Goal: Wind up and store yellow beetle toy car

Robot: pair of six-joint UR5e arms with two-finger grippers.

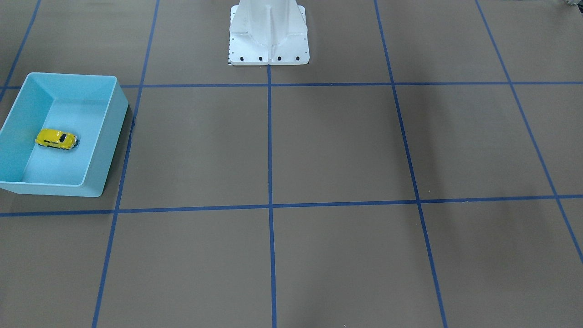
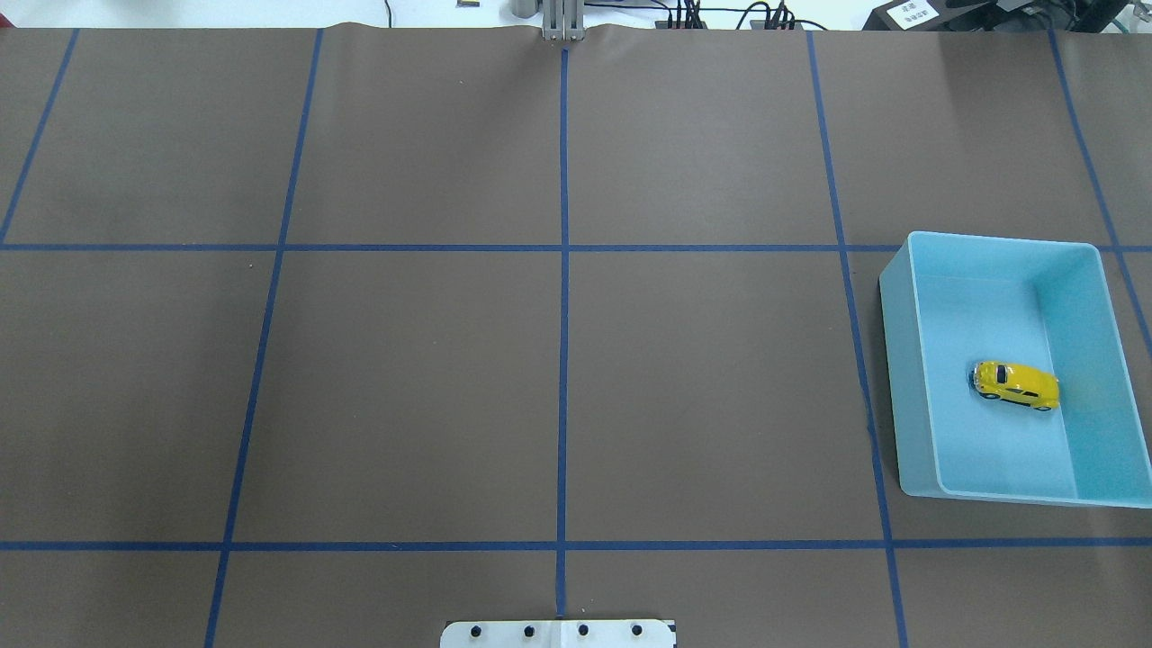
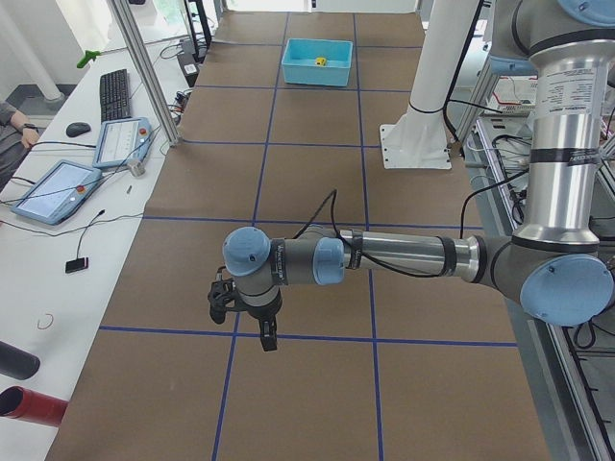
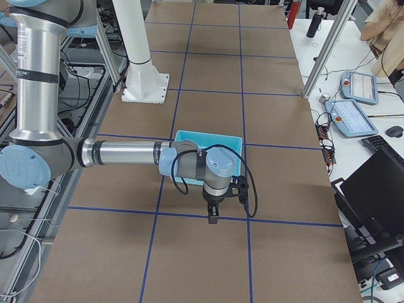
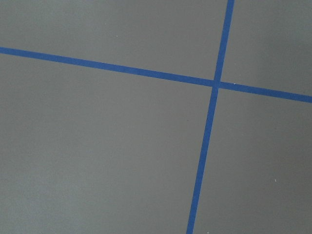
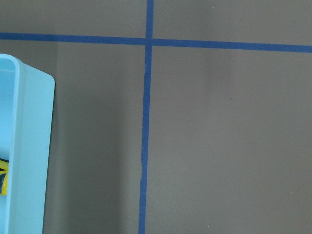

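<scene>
The yellow beetle toy car (image 1: pixel 56 139) (image 2: pixel 1015 384) lies inside the light blue bin (image 1: pixel 107 132) (image 2: pixel 900 360), near its middle, on its wheels. In the exterior left view the car (image 3: pixel 320 62) is a small yellow speck in the far bin (image 3: pixel 317 75). The right wrist view catches a yellow sliver of the car (image 6: pixel 2 178) past the bin's wall (image 6: pixel 34 146). My left gripper (image 3: pixel 243 325) hangs over bare table, far from the bin. My right gripper (image 4: pixel 221 211) hovers just beside the bin (image 4: pixel 189 137). Whether either is open or shut, I cannot tell.
The white robot pedestal (image 1: pixel 268 41) (image 2: pixel 558 634) (image 3: pixel 418 144) stands at the table's middle edge. Aluminium posts (image 3: pixel 144 72) (image 4: pixel 325 50) and a side desk with tablets (image 3: pixel 53 187) (image 4: pixel 350 117) border the table. A person's arm (image 4: pixel 382 28) shows at one corner.
</scene>
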